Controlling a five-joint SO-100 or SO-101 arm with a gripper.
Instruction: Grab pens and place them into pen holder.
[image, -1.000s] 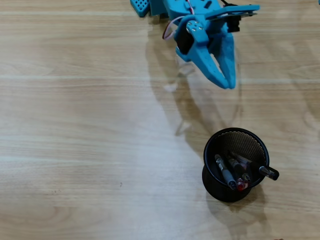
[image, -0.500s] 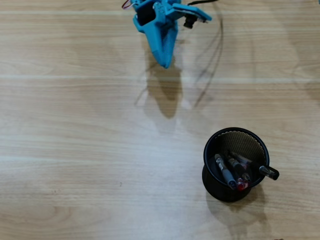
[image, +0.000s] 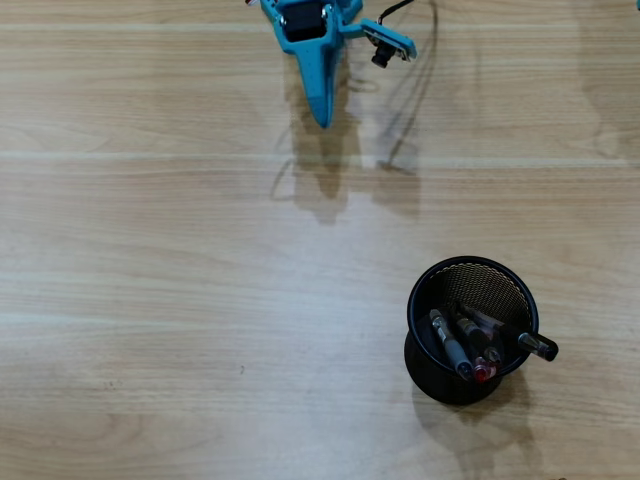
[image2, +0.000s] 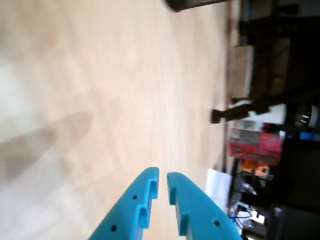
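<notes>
The pen holder (image: 424, 372), a round black mesh cup, stands at the lower right of the overhead view. Several pens lean inside it: a grey one (image: 449, 343), a red-tipped one (image: 482, 369) and a black-capped one (image: 530, 342) that pokes over the rim. My blue gripper (image: 322, 121) is at the top centre, far from the cup and pointing down the picture. Its jaws are shut with nothing between them. The wrist view shows the blue gripper (image2: 162, 175) over bare wood, and a dark shape (image2: 195, 4) at the top edge that may be the cup.
The light wooden table (image: 150, 300) fills the overhead view. A black cable (image: 425, 70) loops beside the arm at the top. Beyond the table's far edge, the wrist view shows dark furniture and a red box (image2: 255, 142).
The arm has swung left and drawn back toward the top edge, away from the cup. The jaws, slightly apart a second ago, are now together. The cup and pens have not moved.
</notes>
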